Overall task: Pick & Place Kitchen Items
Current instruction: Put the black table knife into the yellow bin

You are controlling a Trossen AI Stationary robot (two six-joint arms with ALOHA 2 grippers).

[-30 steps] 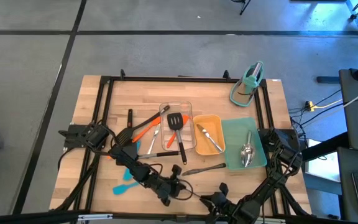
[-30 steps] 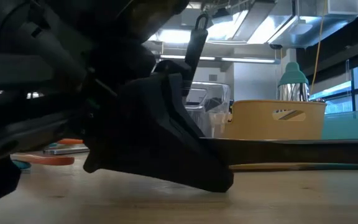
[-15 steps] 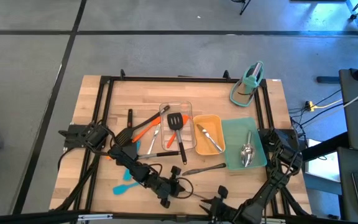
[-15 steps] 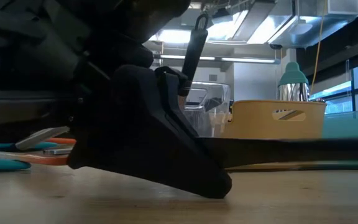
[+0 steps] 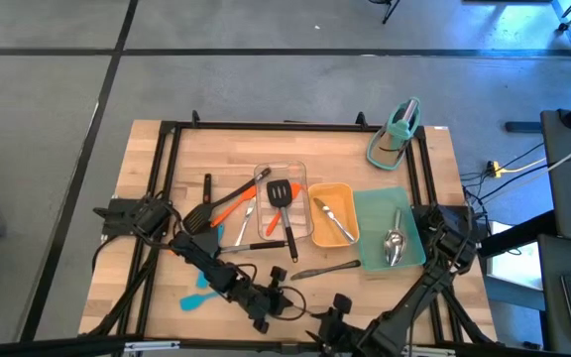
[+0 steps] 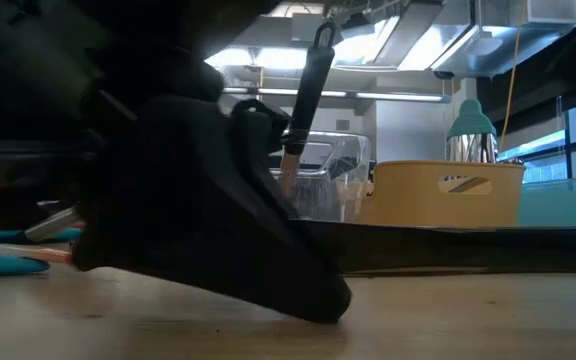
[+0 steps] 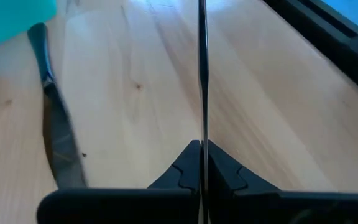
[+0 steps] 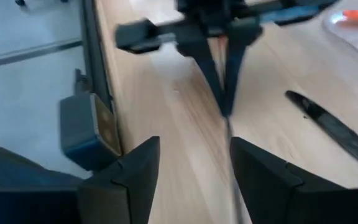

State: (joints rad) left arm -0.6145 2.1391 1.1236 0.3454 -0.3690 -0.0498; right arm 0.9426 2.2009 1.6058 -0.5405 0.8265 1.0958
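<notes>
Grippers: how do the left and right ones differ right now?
The left gripper is shut on a thin utensil; the right gripper is open, gripping nothing. The left arm reaches from the table's left, the right from its right. Both face each other.

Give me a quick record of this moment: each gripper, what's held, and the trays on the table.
Left gripper: jaws shut on a thin dark utensil
Right gripper: jaws open, facing the left gripper, holding nothing
Trays: clear tray, yellow tray, teal tray, side by side
Loose on table: dark utensil beside the held one
</notes>
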